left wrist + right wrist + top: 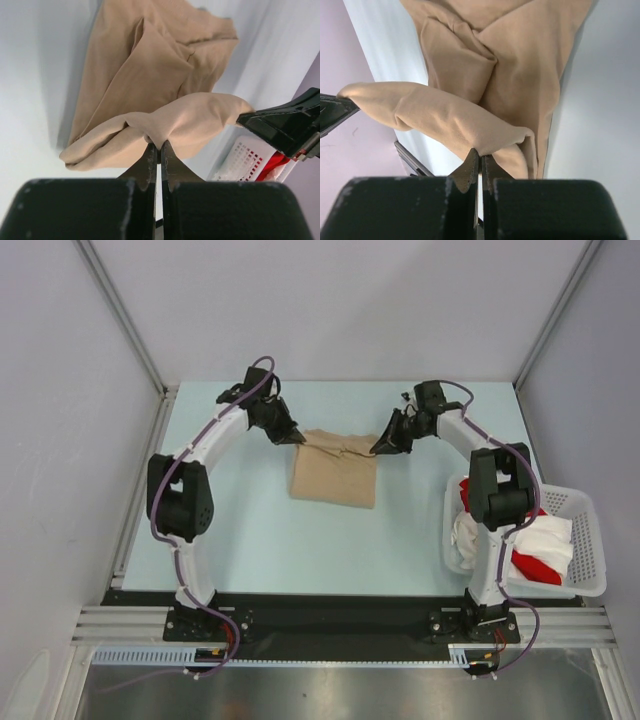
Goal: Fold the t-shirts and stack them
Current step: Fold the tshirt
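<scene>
1. Nearest, at the lower right of the top view, the basket (588,540) holds a red shirt (535,566) and a white shirt (468,532), both crumpled. By the look of it neither has been folded, so they are left to do.
2. No stack shows anywhere on the table (250,530).
3. In the middle of the table lies the tan shirt (335,480), drawn into a rough rectangle with its sleeves tucked inward. It looks partly folded, and its near part rests flat.
4. The far edge of the tan shirt is lifted off the table as a loose roll strung between the two arms. This looks like a fold in hand, likely bringing that edge over toward the near side.
5. The left fingers (297,439) are pressed together, pinching the left far corner of the tan shirt.
6. The right fingers (378,450) are likewise pressed together on the right far corner.
7. Both arms bow outward from their bases at the bottom of the frame. Their wrists turn inward so the fingers face each other across the shirt's far edge, low over the table.
</scene>
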Controlling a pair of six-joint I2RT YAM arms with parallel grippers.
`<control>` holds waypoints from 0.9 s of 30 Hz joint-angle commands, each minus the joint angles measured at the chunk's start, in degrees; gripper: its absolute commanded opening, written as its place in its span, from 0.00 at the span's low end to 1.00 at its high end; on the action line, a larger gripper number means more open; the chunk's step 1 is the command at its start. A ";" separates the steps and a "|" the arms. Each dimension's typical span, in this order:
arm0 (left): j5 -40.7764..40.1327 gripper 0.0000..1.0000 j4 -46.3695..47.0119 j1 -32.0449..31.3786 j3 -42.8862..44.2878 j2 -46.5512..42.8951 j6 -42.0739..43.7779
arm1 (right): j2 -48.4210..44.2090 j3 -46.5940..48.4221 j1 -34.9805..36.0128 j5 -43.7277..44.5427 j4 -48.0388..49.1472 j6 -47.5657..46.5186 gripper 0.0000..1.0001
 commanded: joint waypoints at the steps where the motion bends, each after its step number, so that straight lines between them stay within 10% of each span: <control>1: 2.13 0.00 2.65 0.85 5.16 1.83 0.99 | 2.26 4.08 -0.06 -1.99 -0.40 0.96 0.00; 27: 3.63 0.00 5.20 1.90 16.59 10.36 0.02 | 5.69 12.69 -1.55 -2.08 1.36 5.53 0.00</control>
